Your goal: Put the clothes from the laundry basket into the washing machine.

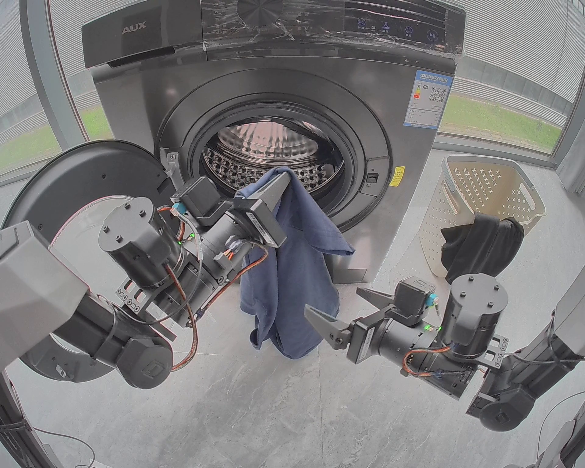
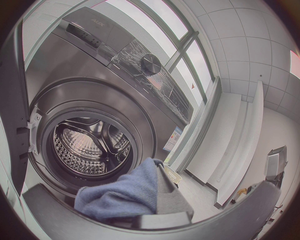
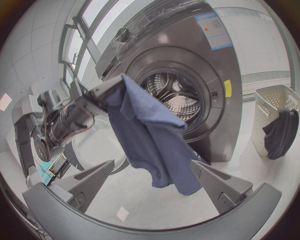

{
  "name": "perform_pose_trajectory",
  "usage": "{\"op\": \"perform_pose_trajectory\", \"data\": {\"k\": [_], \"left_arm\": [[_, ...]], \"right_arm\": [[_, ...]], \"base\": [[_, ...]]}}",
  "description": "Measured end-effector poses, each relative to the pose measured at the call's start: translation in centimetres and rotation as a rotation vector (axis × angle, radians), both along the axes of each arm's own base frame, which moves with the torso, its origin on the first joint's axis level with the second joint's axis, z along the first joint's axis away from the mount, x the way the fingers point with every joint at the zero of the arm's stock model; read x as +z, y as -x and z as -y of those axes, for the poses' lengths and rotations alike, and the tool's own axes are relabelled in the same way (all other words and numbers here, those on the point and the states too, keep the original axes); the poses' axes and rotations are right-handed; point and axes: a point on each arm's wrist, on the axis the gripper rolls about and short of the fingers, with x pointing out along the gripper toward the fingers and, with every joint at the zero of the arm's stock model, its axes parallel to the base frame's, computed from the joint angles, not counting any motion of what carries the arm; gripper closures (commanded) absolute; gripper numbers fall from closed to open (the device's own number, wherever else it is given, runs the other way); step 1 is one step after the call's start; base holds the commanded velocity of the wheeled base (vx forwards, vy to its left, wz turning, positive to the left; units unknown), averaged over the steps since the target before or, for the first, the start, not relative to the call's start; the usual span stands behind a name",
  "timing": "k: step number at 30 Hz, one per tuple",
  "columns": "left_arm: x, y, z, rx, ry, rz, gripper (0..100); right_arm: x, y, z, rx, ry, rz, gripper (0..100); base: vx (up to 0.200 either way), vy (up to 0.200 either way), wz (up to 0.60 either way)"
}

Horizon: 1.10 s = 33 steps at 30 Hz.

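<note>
Right of the washing machine (image 1: 390, 140), on the floor (image 1: 244, 414), stands the pale laundry basket (image 1: 487, 183), which has little holes in its sides. One black cloth (image 1: 481, 244) hangs over the basket's front rim, partly inside and partly outside. The washing machine's round door (image 1: 79, 177) is swung wide open to its left side. The drum (image 1: 268, 152) behind the hole shows shiny metal walls full of little holes. Along the top of the washing machine's front is a dark panel (image 1: 390, 27) with small glowing signs, a round knob (image 1: 259, 9) and crinkly clear wrap over it. Some letters sit at the panel's left end. A blue and white sticker (image 1: 428, 99) with tiny print is at the top right corner of the washing machine's front, and a small yellow sticker (image 1: 397, 176) is just right of the door hole. Straight in front of that hole, the left gripper (image 1: 277, 186) is pinched tight on the top of a blue shirt (image 1: 298, 262). It is level with the lower rim of the hole, outside the drum. The shirt hangs down from it in front of the washing machine, with its bottom end above the floor. The right gripper (image 1: 332, 301) is lower down, beside the shirt's bottom part, with its two fingers spread wide and nothing held between them.
</note>
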Motion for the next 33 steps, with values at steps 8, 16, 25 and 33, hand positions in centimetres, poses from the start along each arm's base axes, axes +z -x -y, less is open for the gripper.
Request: {"op": "perform_pose_trajectory", "data": {"k": [8, 16, 25, 33], "left_arm": [[0.3, -0.2, 0.4, 0.000, 0.010, 0.009, 100], [0.6, -0.3, 0.6, 0.001, 0.019, 0.019, 100], [0.8, -0.3, 0.7, 0.008, 0.028, 0.023, 100], [0.7, -0.2, 0.6, 0.015, 0.032, 0.022, 100]], "right_arm": [[-0.6, -0.9, -3.8, 0.061, -0.032, 0.029, 0], [-2.1, -2.4, -7.5, 0.111, -0.045, 0.037, 0], [-4.5, -5.3, -10.6, 0.103, -0.058, 0.054, 0], [-5.2, -8.5, -11.5, 0.029, -0.077, 0.114, 0]], "base": [[0.000, 0.000, 0.00], [0.000, 0.000, 0.00], [0.000, 0.000, 0.00], [0.000, 0.000, 0.00]]}}
